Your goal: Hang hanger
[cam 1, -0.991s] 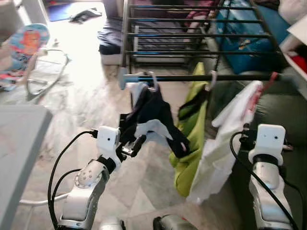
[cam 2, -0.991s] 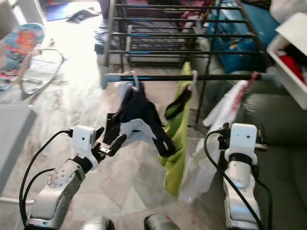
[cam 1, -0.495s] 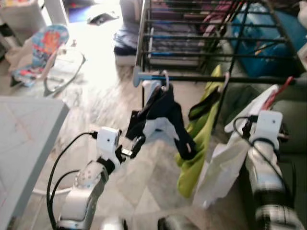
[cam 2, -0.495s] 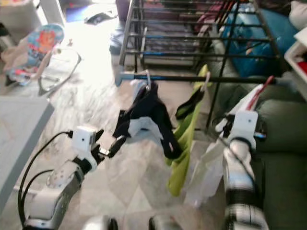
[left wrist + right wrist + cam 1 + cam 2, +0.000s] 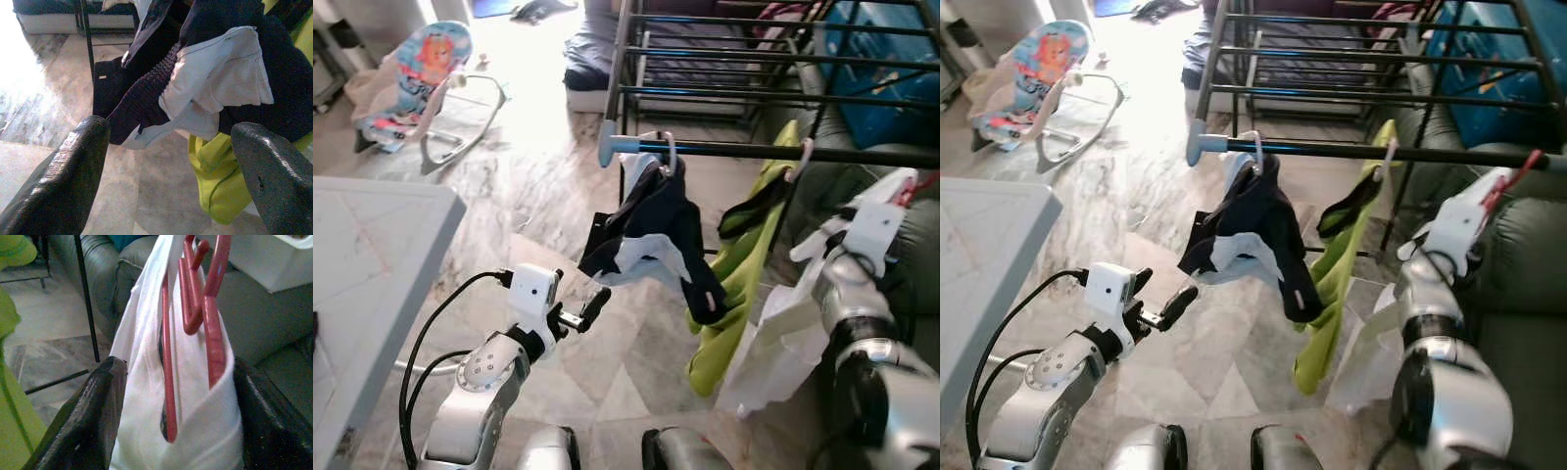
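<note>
Over the marble floor, in the left eye view, the right gripper is moving down around a red hanger with its white garment, closer to the rail than a second ago; the hook is still off the bar, so hanging remains. In the left wrist view, the left gripper is hovering spread and empty below the dark garment. In the right wrist view, the fingers are spread on either side of hanger and cloth.
</note>
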Controlling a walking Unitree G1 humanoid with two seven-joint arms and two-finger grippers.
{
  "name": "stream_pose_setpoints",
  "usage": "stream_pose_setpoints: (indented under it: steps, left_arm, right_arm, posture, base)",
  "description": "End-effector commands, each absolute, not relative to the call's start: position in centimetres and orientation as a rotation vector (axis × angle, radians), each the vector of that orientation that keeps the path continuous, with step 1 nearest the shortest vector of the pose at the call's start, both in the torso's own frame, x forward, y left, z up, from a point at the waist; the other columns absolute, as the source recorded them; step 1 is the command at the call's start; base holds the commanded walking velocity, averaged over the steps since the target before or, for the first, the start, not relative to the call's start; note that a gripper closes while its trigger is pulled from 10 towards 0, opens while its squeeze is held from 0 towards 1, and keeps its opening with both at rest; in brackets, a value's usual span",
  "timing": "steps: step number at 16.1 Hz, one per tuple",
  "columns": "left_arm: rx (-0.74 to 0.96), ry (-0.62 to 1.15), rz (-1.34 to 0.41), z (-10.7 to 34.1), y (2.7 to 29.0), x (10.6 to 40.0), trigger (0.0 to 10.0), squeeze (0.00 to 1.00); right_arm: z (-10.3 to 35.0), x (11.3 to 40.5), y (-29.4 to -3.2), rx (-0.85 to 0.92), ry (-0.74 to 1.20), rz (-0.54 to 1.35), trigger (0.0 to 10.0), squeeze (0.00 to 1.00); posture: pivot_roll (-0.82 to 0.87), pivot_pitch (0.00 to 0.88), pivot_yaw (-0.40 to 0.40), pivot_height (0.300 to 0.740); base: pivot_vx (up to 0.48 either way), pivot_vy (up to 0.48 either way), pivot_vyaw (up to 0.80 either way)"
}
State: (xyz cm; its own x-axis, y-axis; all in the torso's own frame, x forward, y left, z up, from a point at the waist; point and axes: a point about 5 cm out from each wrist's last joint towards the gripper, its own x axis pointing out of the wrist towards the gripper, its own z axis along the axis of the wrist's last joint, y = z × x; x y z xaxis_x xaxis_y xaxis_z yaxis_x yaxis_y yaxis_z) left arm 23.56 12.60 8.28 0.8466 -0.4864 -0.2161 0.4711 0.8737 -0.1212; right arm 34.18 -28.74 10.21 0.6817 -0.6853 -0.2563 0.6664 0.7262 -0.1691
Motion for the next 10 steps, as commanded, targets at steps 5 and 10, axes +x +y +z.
stream_pose_setpoints:
  steps: [5,10]
  left_arm:
    - [-0.049,0.243,-0.534,8.5,12.2,23.5,10.0,0.0]
    - [-0.044,0.232,-0.551,8.6,11.8,24.0,10.0,0.0]
  right_arm:
    - [9.4,33.3,-30.1,-0.027,0.358,-0.836,0.0,0.0]
    - [10.2,33.1,-31.3,-0.094,0.322,-0.834,0.0,0.0]
  posture:
    - [0.0,0.152,0.02,0.74]
    - [-0.02,0.127,0.021,0.74]
  base:
    - [0.0,0.0,0.0]
    - [0.0,0.0,0.0]
